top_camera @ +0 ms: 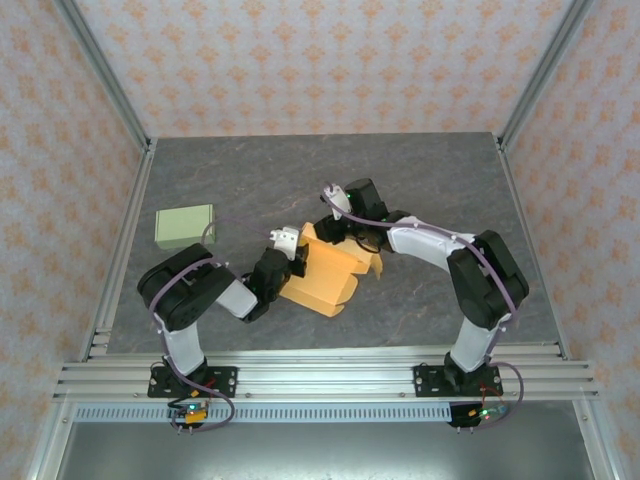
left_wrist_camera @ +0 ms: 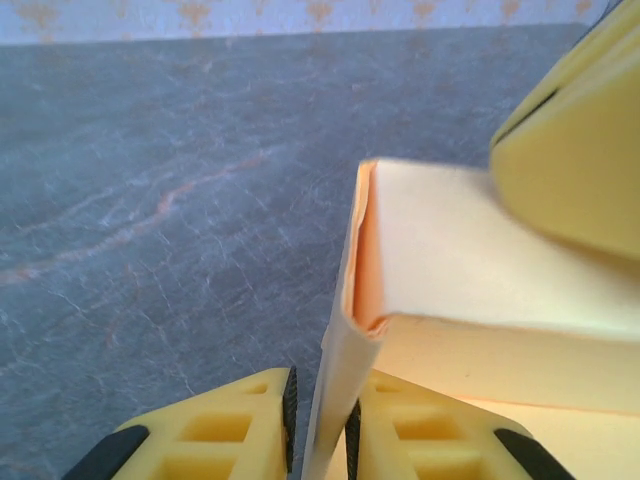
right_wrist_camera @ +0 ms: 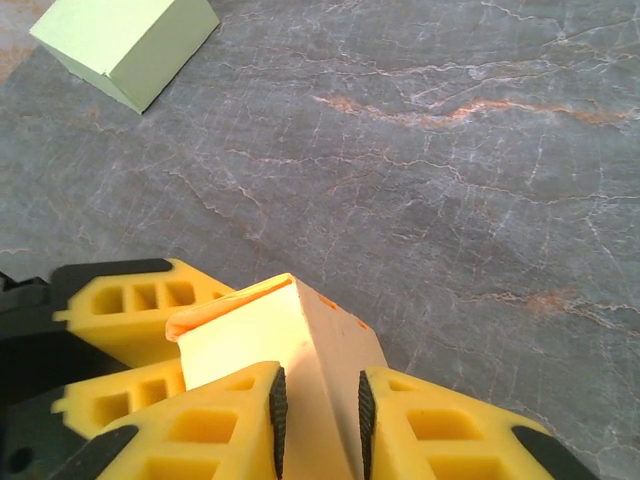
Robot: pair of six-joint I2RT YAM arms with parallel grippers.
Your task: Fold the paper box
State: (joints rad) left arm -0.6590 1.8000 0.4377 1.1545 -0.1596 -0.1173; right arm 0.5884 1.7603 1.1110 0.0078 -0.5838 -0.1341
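An orange-yellow paper box [top_camera: 330, 270], half folded, lies mid-table with flaps hanging at its right side. My left gripper [top_camera: 297, 258] is part open at its left edge. In the left wrist view that gripper [left_wrist_camera: 322, 425] is part open around a thin upright wall of the paper box [left_wrist_camera: 470, 260]. From the far side my right gripper [top_camera: 335, 228] reaches the box's top corner. In the right wrist view it [right_wrist_camera: 318, 415] is shut on a folded corner of the paper box [right_wrist_camera: 265, 335], and the left gripper's yellow fingers [right_wrist_camera: 130, 300] lie just to the left.
A finished pale green box [top_camera: 184, 226] rests at the left of the table, also seen in the right wrist view as a green box [right_wrist_camera: 125, 40] at top left. Metal frame rails [top_camera: 120, 250] border the grey tabletop [top_camera: 420, 190].
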